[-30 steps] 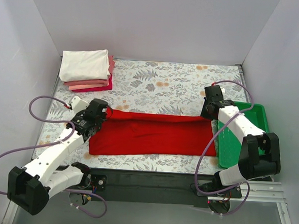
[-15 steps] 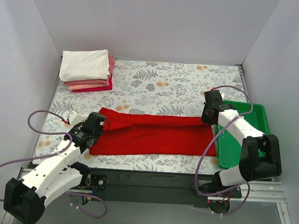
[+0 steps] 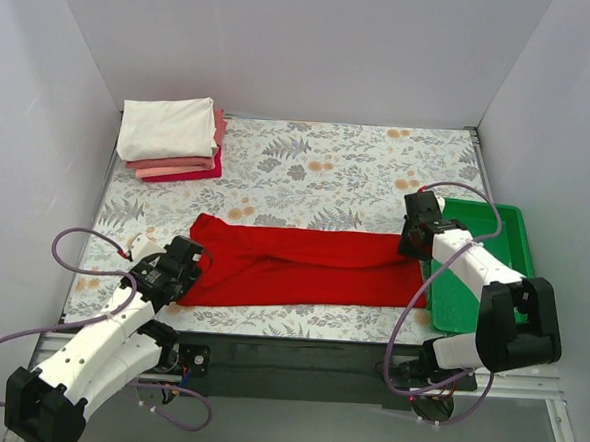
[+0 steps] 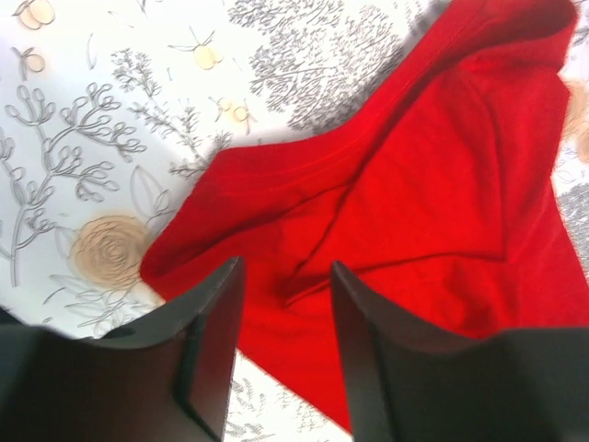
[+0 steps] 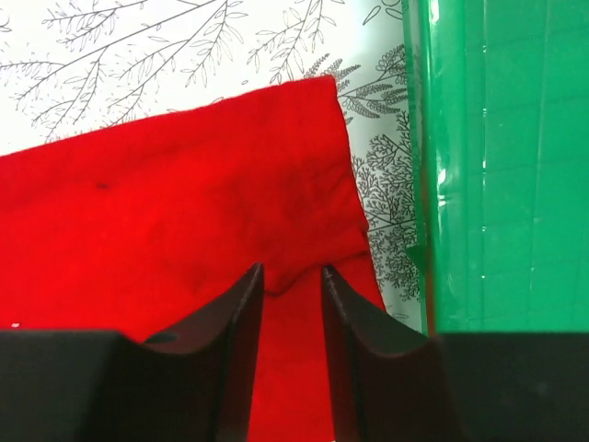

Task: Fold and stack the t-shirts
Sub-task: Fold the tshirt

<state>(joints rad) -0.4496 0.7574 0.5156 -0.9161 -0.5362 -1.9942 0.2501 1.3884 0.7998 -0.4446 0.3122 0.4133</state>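
A bright red t-shirt [image 3: 302,267] lies folded into a long band across the near half of the table. My left gripper [image 3: 187,265] hovers at its left end, jaws apart, with the red cloth [image 4: 414,184] lying loose under and beyond the gripper [image 4: 285,267]. At the shirt's right end is my right gripper [image 3: 411,243], also open; a fold edge of the cloth [image 5: 184,221] runs below the gap of the gripper [image 5: 291,269]. Neither grips the cloth. A folded pile sits at the far left, white t-shirt [image 3: 169,126] on top, salmon pink [image 3: 178,164] and crimson [image 3: 200,174] beneath.
A green plastic tray [image 3: 493,263] stands at the right edge of the table, right beside my right gripper, and its wall [image 5: 506,166] fills the right of the right wrist view. The table has a floral cover [image 3: 328,168]. White walls enclose three sides.
Both grippers moved the ends of the folded shirt a little toward the near side, lowering them, then began to open and let go of the cloth.
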